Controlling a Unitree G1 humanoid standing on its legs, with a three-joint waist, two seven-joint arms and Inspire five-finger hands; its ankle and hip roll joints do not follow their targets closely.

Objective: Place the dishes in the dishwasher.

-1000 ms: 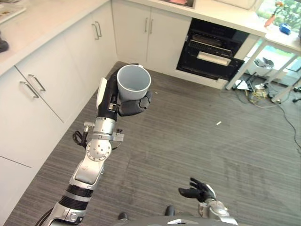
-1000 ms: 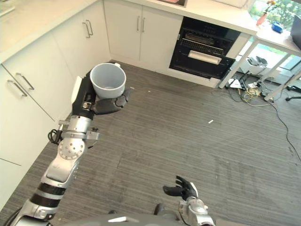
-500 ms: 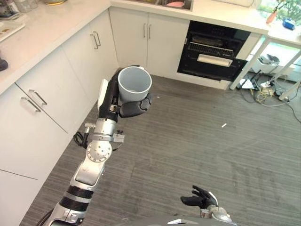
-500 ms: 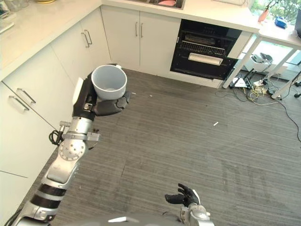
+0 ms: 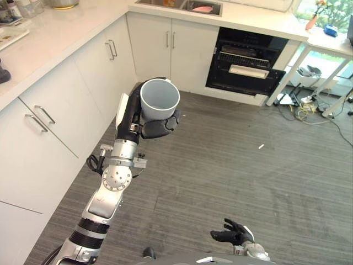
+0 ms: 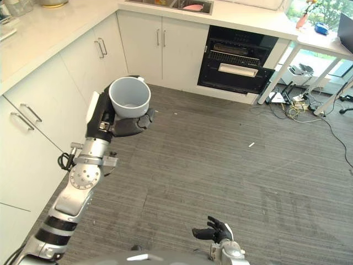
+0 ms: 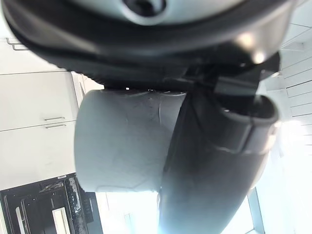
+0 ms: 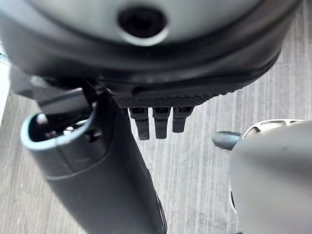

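A pale grey cup (image 5: 160,99) is held upright, mouth up, above the floor, and my left hand (image 5: 144,122) is shut on it with fingers and thumb curled round its wall. The left wrist view shows the same cup (image 7: 122,141) against the palm, the thumb (image 7: 214,161) across it. The open dishwasher (image 5: 246,65), black with its racks showing, stands in the cabinet run at the far side of the room, well beyond the cup. My right hand (image 5: 233,236) hangs low at the view's bottom with its fingers relaxed and nothing in it; its fingers (image 8: 156,121) show straight over the floor.
White cabinets (image 5: 66,105) with a pale worktop (image 5: 60,30) line the left and far walls, with a sink (image 5: 187,5) in the far corner. A white table (image 5: 331,47) stands at the far right with loose cables (image 5: 306,113) under it. Grey wood floor (image 5: 242,165) lies between.
The camera has shifted slightly, bringing more of the far worktop and sink into view. The left hand keeps hold of the cup at about the same height. The right hand stays low.
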